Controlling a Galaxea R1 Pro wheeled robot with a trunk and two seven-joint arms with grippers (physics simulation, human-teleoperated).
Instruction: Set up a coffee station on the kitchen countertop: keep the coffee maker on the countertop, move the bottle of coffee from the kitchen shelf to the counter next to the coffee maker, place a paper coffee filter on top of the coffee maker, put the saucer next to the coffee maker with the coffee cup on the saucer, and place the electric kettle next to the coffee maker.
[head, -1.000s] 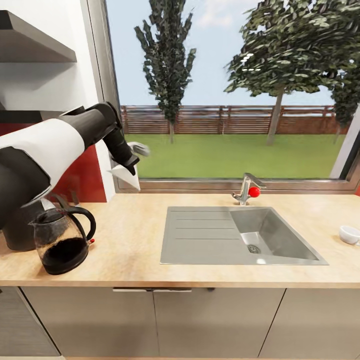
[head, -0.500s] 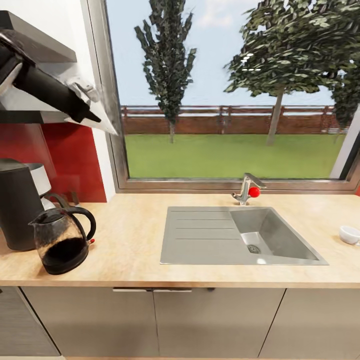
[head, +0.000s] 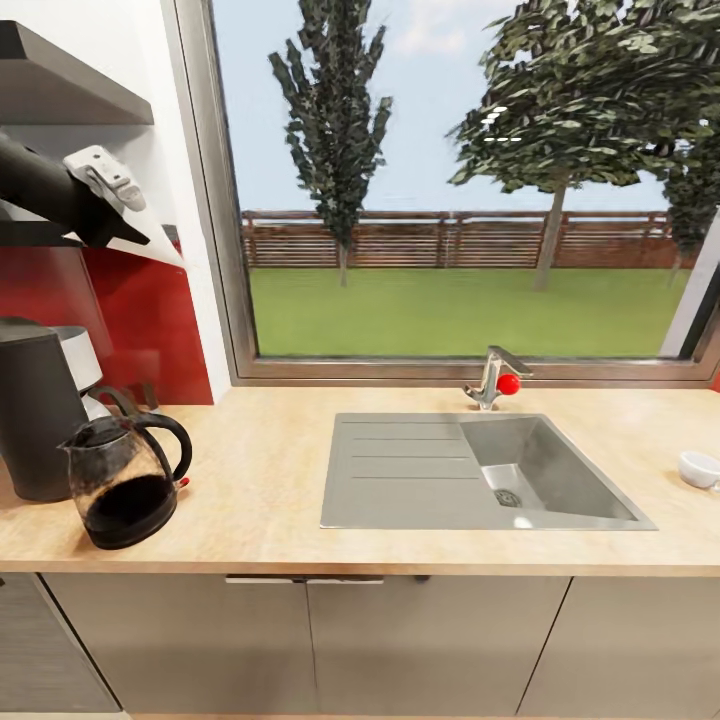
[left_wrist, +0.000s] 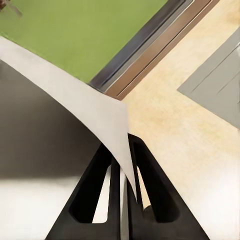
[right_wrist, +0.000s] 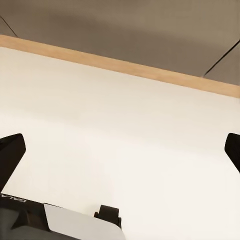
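Note:
My left gripper (head: 128, 236) is raised at the upper left, just under the wall shelf (head: 70, 95), above and to the right of the coffee maker. It is shut on a white paper coffee filter (head: 160, 250). In the left wrist view the black fingers (left_wrist: 150, 170) pinch the filter (left_wrist: 75, 100) sheet. The dark-grey coffee maker (head: 35, 410) stands on the countertop (head: 260, 470) at the far left, with the glass electric kettle (head: 125, 480) in front of it. A white coffee cup (head: 698, 468) sits at the counter's right edge. My right gripper (right_wrist: 122, 155) is open over pale floor.
A steel sink (head: 480, 470) with a drainboard is set into the middle of the counter, and behind it stands a faucet (head: 495, 378) with a red knob. A window runs along the back. A white object (head: 78, 360) shows behind the coffee maker.
My left arm has lifted the filter from counter level near the window corner up to the shelf and swung it left, toward the space over the coffee maker. The camera stayed still.

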